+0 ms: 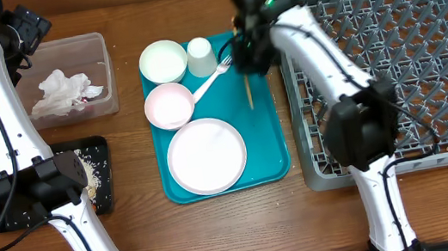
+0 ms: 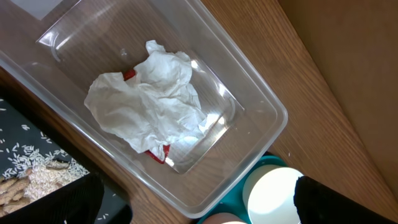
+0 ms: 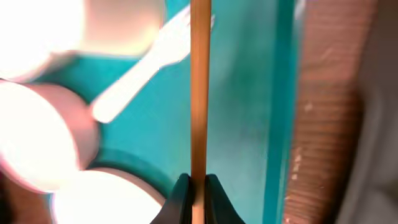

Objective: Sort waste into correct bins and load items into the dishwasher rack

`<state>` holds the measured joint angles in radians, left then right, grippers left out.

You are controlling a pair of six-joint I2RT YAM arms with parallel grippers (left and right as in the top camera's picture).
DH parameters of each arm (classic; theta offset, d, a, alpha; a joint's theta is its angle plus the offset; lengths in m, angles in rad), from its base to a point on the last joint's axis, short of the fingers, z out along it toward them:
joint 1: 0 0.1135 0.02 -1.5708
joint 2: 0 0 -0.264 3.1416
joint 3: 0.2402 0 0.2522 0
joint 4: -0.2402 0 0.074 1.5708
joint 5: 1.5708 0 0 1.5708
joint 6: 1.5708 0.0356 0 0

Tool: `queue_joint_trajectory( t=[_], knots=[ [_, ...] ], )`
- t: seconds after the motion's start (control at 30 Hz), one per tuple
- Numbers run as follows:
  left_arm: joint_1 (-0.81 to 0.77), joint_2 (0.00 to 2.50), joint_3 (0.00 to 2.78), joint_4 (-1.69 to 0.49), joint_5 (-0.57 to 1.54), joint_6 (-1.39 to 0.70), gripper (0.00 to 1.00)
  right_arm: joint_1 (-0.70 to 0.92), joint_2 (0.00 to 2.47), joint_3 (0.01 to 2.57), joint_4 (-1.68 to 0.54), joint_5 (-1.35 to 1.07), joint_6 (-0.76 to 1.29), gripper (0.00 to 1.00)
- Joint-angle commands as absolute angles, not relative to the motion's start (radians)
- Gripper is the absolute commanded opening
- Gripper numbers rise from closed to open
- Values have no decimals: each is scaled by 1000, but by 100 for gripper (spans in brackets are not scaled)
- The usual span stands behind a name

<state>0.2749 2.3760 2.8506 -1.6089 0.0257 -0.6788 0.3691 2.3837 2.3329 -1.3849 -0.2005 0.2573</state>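
My right gripper (image 1: 244,69) (image 3: 198,190) is shut on a thin wooden stick (image 1: 248,93) (image 3: 200,93) over the right side of the teal tray (image 1: 271,141). On that tray lie a white fork (image 1: 213,77) (image 3: 143,68), a white cup (image 1: 201,56), two bowls (image 1: 164,61) (image 1: 169,106) and a round plate (image 1: 206,155). My left gripper (image 1: 24,32) (image 2: 199,208) hangs open above the clear tub (image 1: 103,48) (image 2: 273,112), which holds crumpled napkins (image 1: 63,90) (image 2: 155,99) and a red wrapper (image 2: 129,74). The black tray (image 1: 98,146) (image 2: 25,143) carries rice (image 2: 43,174) and nut-like scraps (image 2: 9,190).
The grey dishwasher rack (image 1: 406,58) fills the right of the table, its left wall close to the teal tray's right edge. Both arm bases stand at the front edge, the left one beside the black tray.
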Motion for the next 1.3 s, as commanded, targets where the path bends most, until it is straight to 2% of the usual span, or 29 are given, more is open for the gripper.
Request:
queue_joint_trajectory(
  t=[0.0, 0.1, 0.2, 0.4, 0.47, 0.5, 0.57, 0.63, 0.9, 1.0, 1.03, 1.1, 1.13, 1.27],
  knots=[
    [267, 2374, 2849, -1611, 19, -685, 100, 298, 2368, 2516, -1484, -242, 196, 4],
    [267, 2374, 2849, -1611, 19, -685, 100, 208, 2368, 2668, -1593, -205, 112, 4],
    [267, 2374, 2849, -1611, 19, -685, 100, 130, 2368, 2706, -1633, -195, 44, 4],
    [267, 2374, 2849, -1611, 19, -685, 100, 65, 2368, 2594, -1636, -193, -80, 4],
    [267, 2374, 2849, -1611, 19, -685, 100, 70, 2368, 2534, -1602, -194, -79, 8],
    [267, 2374, 2849, -1611, 19, -685, 100, 72, 2368, 2516, -1592, -196, -78, 13],
    [267, 2374, 2849, -1611, 19, -685, 99, 80, 2368, 2477, -1568, -196, -57, 35],
    [267, 2374, 2849, -1611, 19, -685, 100, 85, 2368, 2472, -1567, -197, -22, 49],
    [267, 2374, 2849, -1611, 19, -685, 100, 91, 2368, 2582, -1612, -232, 91, 51],
    [267, 2374, 2849, -1611, 19, -685, 100, 122, 2368, 2648, -1620, -339, 106, 54],
    [267, 2374, 2849, -1611, 19, -685, 100, 133, 2368, 2655, -1615, -363, 107, 58],
    [267, 2374, 2849, -1611, 19, -685, 100, 184, 2368, 2658, -1575, -382, 158, 76],
    [267, 2374, 2849, -1611, 19, -685, 100, 206, 2368, 2655, -1549, -375, 184, 98],
    [267, 2374, 2849, -1611, 19, -685, 100, 341, 2368, 2619, -1370, -319, 290, 100]
  ],
)
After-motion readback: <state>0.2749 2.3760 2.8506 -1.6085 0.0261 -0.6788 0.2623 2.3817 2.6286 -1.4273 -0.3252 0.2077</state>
